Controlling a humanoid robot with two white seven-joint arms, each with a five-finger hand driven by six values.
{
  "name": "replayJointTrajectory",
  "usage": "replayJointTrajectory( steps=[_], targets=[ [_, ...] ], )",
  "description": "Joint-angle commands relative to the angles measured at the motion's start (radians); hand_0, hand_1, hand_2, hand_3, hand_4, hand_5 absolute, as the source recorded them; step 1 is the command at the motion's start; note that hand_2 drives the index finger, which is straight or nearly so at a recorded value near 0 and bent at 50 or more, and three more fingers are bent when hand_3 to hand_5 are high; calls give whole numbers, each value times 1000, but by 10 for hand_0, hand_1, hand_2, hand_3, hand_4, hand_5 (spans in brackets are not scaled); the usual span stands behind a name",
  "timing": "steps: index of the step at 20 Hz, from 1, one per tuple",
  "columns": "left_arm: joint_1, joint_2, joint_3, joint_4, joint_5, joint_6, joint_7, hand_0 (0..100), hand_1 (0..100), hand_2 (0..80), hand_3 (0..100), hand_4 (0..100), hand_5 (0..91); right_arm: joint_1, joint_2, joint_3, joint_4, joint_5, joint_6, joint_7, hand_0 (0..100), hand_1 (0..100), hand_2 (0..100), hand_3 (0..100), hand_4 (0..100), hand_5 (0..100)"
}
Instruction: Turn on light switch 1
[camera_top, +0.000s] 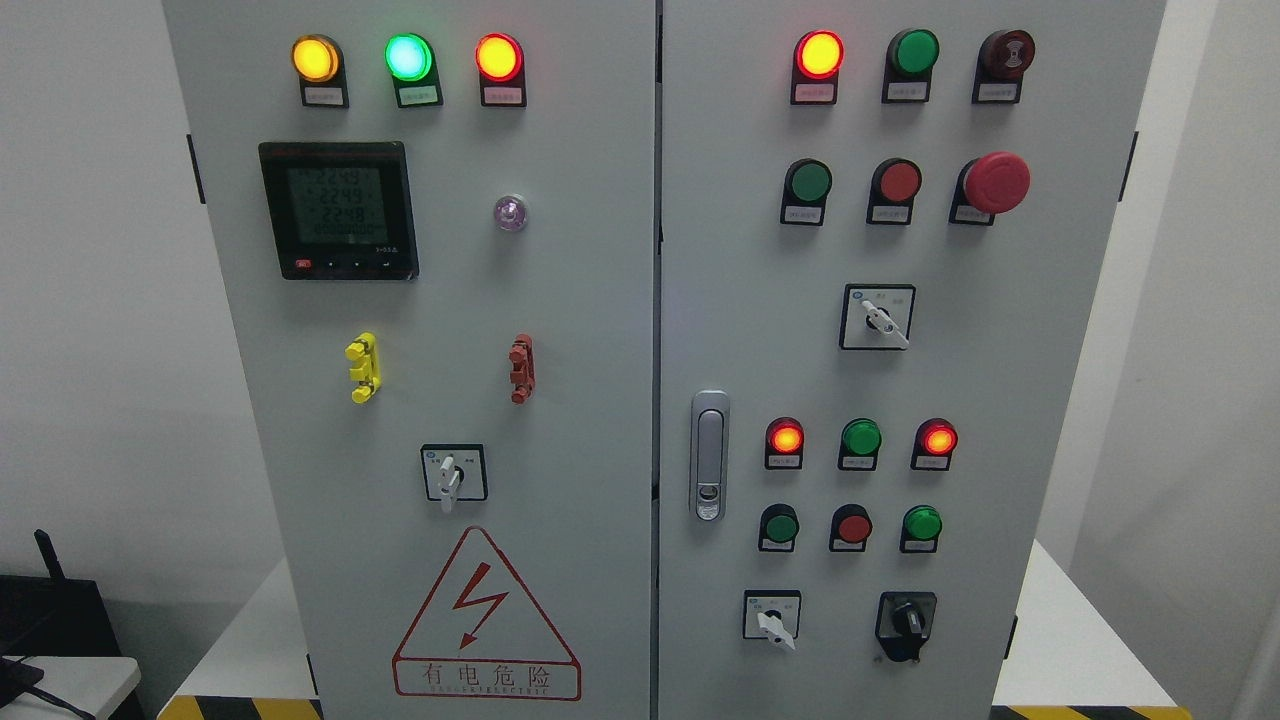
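Neither robot hand shows in your head view, so you cannot tell whether either is released, clenched or grasping anything.

At the far left you see a dark object (50, 610) low against the wall. Next comes the grey cabinet's left door (580, 300): along its top sit a lit yellow lamp (315, 58), a lit green lamp (408, 57) and a lit red lamp (498, 57). Below them you have a digital meter (338, 210), with a small clear lamp (510, 213) to its right. Lower down are a yellow clip (362, 367) and a red clip (521, 369), then a white-handled selector switch (453, 474) above the red warning triangle (486, 620).

Past the centre seam, a metal door latch (710, 455) sits on the right door (1050, 400). You find a red mushroom button (995, 183) high on this door, and a second white selector switch (878, 317) beneath the upper pushbuttons. Near the bottom are a third white selector switch (772, 615) and a black rotary switch (906, 619). The labels are too small to read, so you cannot tell which control is switch 1.
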Motion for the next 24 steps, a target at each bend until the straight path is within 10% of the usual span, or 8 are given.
replayJointTrajectory(
  steps=[1, 11, 16, 24],
  targets=[
    [-1, 3, -6, 0, -20, 2, 0, 396, 0, 0, 0, 11, 0, -1, 0, 17, 0, -25, -1, 0, 120, 389, 0, 0, 0, 0],
    [-3, 3, -4, -6, -20, 10, 2, 394, 0, 0, 0, 19, 0, 1, 0, 17, 0, -25, -1, 0, 120, 389, 0, 0, 0, 0],
    [5, -9, 11, -92, -14, 8, 100, 395, 0, 0, 0, 56, 0, 1, 0, 17, 0, -25, -1, 0, 120, 389, 0, 0, 0, 0],
    [100, 11, 276, -389, -41, -10, 89, 400, 0, 0, 23, 94, 0, 1, 0, 17, 0, -25, -1, 0, 120, 389, 0, 0, 0, 0]
  ],
)
